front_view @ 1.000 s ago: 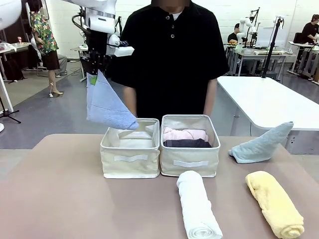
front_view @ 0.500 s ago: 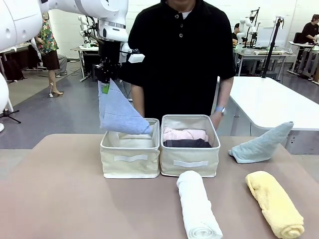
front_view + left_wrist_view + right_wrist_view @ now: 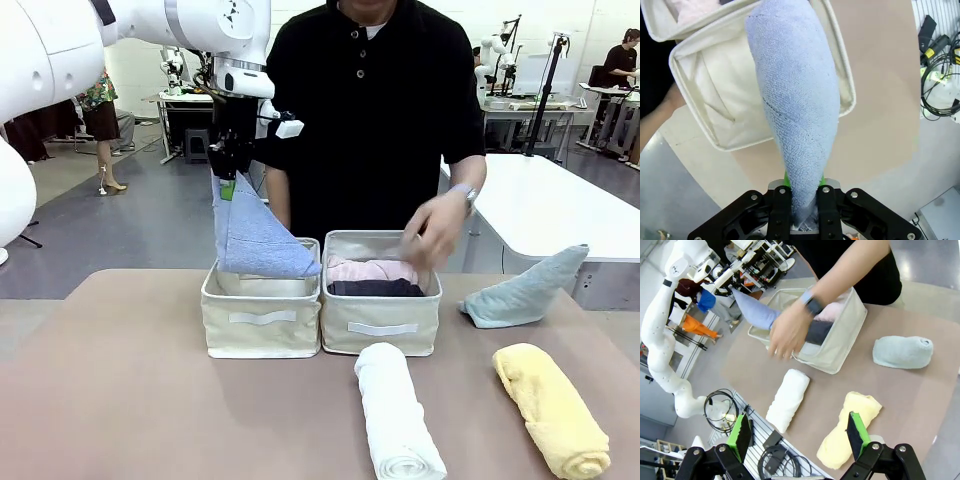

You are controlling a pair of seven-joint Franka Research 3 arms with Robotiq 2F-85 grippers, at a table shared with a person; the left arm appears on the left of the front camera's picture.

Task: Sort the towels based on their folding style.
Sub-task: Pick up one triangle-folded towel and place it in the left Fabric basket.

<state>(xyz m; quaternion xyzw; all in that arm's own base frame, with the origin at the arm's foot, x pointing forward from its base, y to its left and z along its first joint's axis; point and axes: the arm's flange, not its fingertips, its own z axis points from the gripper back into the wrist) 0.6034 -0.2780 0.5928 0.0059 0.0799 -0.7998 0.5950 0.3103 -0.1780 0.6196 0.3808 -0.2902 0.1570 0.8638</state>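
Observation:
My left gripper (image 3: 228, 172) is shut on the top corner of a lavender-blue wedge towel (image 3: 256, 240), which hangs with its lower edge at the rim of the left beige bin (image 3: 260, 328). From the left wrist, the towel (image 3: 792, 100) drops from the gripper (image 3: 802, 202) toward that bin (image 3: 715, 100). Pink (image 3: 365, 268) and dark grey (image 3: 375, 288) rolls lie in the right bin (image 3: 382, 328). On the table lie a white roll (image 3: 398, 420), a yellow roll (image 3: 550, 408) and a pale teal wedge (image 3: 525, 290). My right gripper (image 3: 798, 435) is open, high up off the near side of the table.
A person stands at the far side, one hand (image 3: 430, 232) hovering over the right bin. The brown table (image 3: 120, 400) has free room on its left half. Another white table (image 3: 540, 205) stands behind on the right.
My left arm carried the lavender-blue towel rightward, from left of the bins to over the left bin. The person's hand rose and came over the right bin.

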